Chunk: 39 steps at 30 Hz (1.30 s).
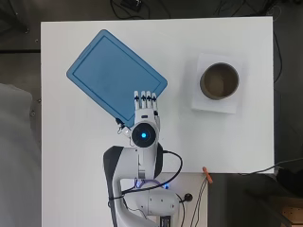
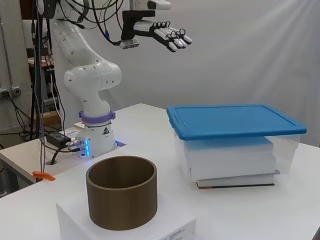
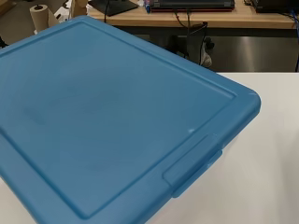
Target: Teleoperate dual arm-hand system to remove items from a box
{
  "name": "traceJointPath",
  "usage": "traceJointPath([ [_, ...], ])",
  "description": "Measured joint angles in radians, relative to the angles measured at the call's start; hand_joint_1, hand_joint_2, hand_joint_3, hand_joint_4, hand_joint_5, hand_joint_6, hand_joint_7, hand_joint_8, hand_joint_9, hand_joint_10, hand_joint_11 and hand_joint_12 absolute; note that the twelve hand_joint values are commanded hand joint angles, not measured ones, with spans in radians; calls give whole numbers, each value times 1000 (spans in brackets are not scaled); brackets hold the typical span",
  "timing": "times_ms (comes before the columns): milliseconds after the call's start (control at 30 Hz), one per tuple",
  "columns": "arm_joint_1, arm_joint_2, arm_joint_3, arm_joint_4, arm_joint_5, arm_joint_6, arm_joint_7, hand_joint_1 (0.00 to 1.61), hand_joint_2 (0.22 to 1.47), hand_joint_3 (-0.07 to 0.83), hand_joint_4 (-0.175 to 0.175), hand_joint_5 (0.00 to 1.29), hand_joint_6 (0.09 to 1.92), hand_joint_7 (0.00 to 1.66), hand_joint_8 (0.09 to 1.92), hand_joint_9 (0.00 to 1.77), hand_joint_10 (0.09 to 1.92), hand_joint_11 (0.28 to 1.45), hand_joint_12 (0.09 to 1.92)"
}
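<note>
A blue plastic lid (image 3: 103,116) fills most of the view, seen from above at an angle. It has a raised rim around a flat, slightly scuffed panel, and a latch tab (image 3: 194,163) juts from one edge. The lid sits on a clear plastic box on a white table (image 3: 261,158). Beyond the table stand wooden desks (image 3: 187,16) with dark cables (image 3: 189,35) hanging down.

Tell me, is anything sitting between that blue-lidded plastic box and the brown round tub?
Nothing: in the overhead view only bare white table separates the blue-lidded clear plastic box from the brown cylindrical tub.
</note>
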<state>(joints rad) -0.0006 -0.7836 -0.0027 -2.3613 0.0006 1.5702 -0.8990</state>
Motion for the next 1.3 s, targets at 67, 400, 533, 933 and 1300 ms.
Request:
traceJointPath([
  [67,0,-3,2,-4,3,-12,10,0,888,10,4,204,87,329,87,327,87,432,87],
  [400,29,-17,41,-162,-258,50,-207,0,708,-26,7,113,87,212,87,296,87,424,87],
  [533,35,5,7,-286,-446,149,-282,0,665,-28,2,102,87,188,87,302,87,418,87],
  [933,45,99,-255,-313,-644,507,-259,254,835,6,-42,62,87,157,87,282,87,383,87],
  [1300,98,338,-194,-280,-588,659,-359,190,809,-6,-32,64,87,159,87,265,87,388,87],
])
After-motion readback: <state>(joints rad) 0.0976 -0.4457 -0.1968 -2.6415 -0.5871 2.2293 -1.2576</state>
